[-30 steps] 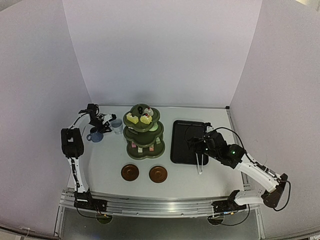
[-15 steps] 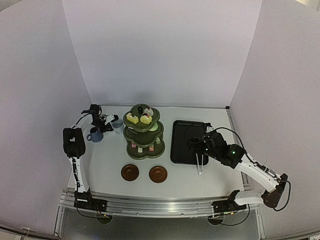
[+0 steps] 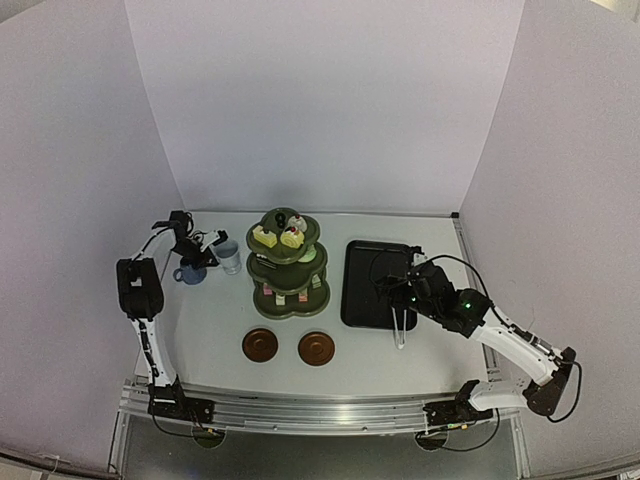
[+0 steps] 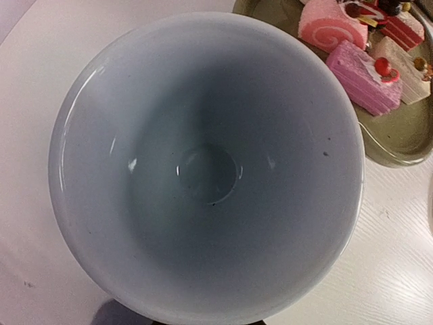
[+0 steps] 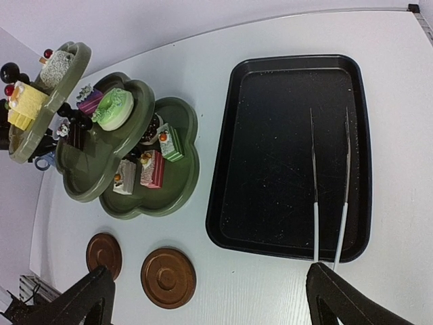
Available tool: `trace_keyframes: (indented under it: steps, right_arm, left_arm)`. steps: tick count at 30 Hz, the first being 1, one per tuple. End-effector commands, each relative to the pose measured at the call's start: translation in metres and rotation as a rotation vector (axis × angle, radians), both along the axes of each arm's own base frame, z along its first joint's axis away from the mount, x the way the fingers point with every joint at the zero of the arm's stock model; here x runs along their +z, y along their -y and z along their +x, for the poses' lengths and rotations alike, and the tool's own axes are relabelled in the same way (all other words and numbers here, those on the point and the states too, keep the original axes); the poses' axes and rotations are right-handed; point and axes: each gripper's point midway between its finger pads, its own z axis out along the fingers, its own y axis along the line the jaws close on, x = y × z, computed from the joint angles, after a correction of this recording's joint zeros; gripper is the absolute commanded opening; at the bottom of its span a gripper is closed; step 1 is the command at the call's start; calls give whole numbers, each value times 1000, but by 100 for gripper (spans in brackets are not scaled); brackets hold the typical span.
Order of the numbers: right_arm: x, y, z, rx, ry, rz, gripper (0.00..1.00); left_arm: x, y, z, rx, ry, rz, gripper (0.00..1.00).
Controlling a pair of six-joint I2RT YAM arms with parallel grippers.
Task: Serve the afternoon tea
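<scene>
My left gripper is closed at the pale mug, which stands at the far left of the table, beside the stand. The contact itself is hidden; I judge it a hold on the mug's edge. My right gripper hangs spread wide above the tongs. Recommended: lift straight, keep the mug level, clear the blue mug, and set it centred on a saucer.

We see the mug glazed smooth and glossy inside, with a few dark specks, on a white table with a faint wood grain. The black tray is dull and finely scuffed, and the tongs are bright metal. The brown saucers look like turned wood, and the green stand is smooth with a soft sheen.
</scene>
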Motion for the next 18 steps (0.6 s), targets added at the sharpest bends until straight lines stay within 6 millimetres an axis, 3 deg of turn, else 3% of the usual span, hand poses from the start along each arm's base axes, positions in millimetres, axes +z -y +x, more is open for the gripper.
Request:
trace_keyframes:
  steps: [1, 6, 9, 14, 18]
  right_arm:
    - [19, 0, 2, 3, 46, 2, 96]
    - [18, -4, 4, 21, 49, -15, 96]
    - [20, -3, 4, 25, 56, -21, 97]
    - [21, 2, 2, 18, 66, -23, 97]
    - [19, 8, 1, -1, 70, -23, 97]
  left_arm:
    - [96, -2, -45, -54, 133, -73, 0]
    - [112, 12, -126, -176, 119, -100, 0]
    - [112, 24, -174, -266, 85, -90, 0]
    - [113, 70, -251, -427, 34, -111, 0]
    - [117, 119, -271, -461, 87, -166, 0]
